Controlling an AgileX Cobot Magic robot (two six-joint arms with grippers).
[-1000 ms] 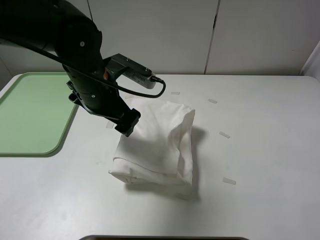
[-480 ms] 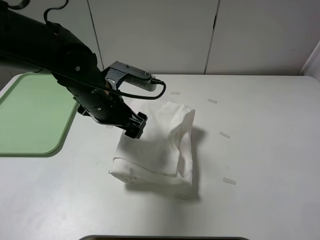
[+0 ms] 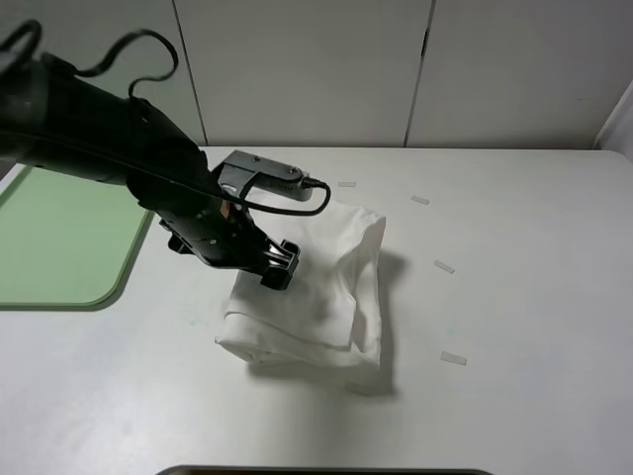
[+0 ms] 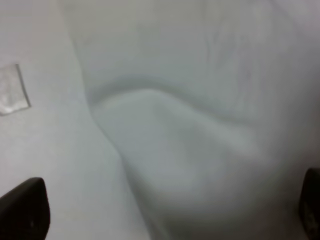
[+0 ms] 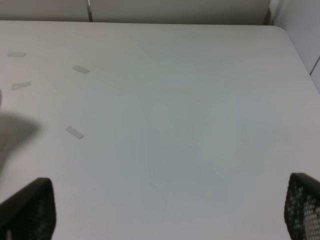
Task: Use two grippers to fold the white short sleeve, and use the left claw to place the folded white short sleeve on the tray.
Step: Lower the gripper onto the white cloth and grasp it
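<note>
now my left gripper (image 3: pixel 280 267) hangs with jaws wide over the folded shirt (image 3: pixel 316 287) at its 10 o'clock corner, holding nothing. the shirt lies mid-counter (image 3: pixel 514 297), the green tray (image 3: pixel 59 247) well off at its 9 o'clock. my right gripper (image 5: pixel 165 210) is spread wide over bare counter, tape strips (image 5: pixel 75 132) nearby.

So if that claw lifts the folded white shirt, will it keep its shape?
Probably not: the white shirt looks soft, its layers loosely stacked and puffy, so it would likely sag and unfold. It seems light; the open left claw may need several layers.
</note>
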